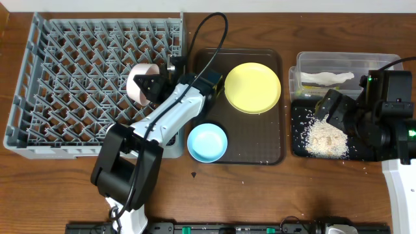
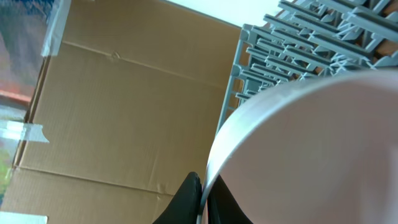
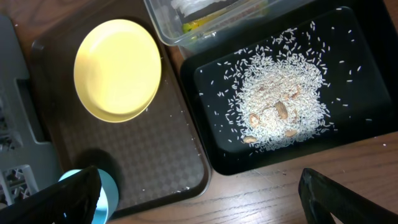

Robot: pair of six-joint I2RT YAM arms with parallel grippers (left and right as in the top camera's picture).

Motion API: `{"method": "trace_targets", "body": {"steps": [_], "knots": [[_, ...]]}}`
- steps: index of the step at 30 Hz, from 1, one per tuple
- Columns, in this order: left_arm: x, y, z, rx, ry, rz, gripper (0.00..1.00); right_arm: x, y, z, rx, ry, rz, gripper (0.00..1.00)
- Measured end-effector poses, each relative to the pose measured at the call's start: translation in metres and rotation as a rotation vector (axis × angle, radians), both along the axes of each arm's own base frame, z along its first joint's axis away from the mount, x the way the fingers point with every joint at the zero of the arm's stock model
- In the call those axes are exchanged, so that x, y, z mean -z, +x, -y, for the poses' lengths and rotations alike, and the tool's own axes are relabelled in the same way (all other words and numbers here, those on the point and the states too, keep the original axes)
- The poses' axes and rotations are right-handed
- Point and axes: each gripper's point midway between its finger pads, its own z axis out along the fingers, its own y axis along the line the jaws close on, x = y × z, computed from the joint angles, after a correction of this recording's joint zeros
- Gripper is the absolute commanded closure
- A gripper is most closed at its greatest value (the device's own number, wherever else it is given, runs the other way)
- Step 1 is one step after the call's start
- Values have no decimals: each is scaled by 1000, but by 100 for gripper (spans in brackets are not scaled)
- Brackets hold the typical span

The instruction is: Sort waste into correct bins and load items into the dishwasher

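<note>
White bowl [image 1: 142,79] is pinched by its rim in your left fingers [image 2: 186,200], right fingers [image 3: 68,196] spread, so ease it on edge into the pegged grey rack [image 1: 19,97].

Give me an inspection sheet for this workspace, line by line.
Surface: brown wooden table.
Job's things: white bowl over the dish rack; yellow plate and light blue bowl on the brown serving tray; napkin in the clear tub; rice scraps in the black tray.
Clutter: stray grains on the serving tray.
Grippers: left gripper shut on the white bowl's rim; right gripper open near the black tray.
Cables: black cable arching from the left arm.
Surroundings: cardboard behind the rack.
</note>
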Motion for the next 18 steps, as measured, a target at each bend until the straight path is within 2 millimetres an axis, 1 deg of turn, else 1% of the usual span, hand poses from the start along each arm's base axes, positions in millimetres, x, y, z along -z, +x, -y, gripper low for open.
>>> {"method": "trace_targets", "body": {"steps": [4, 6, 12, 18], "knots": [[1, -1, 8, 20, -5, -7, 93, 0, 0, 0, 0, 0, 0, 1], [3, -2, 9, 22, -8, -9, 92, 0, 0, 0, 0, 0, 0, 1], [17, -7, -2, 3, 3, -31, 93, 0, 0, 0, 0, 0, 2, 1], [17, -6, -7, -10, 5, -29, 92, 0, 1, 0, 0, 0, 3, 1]]}}
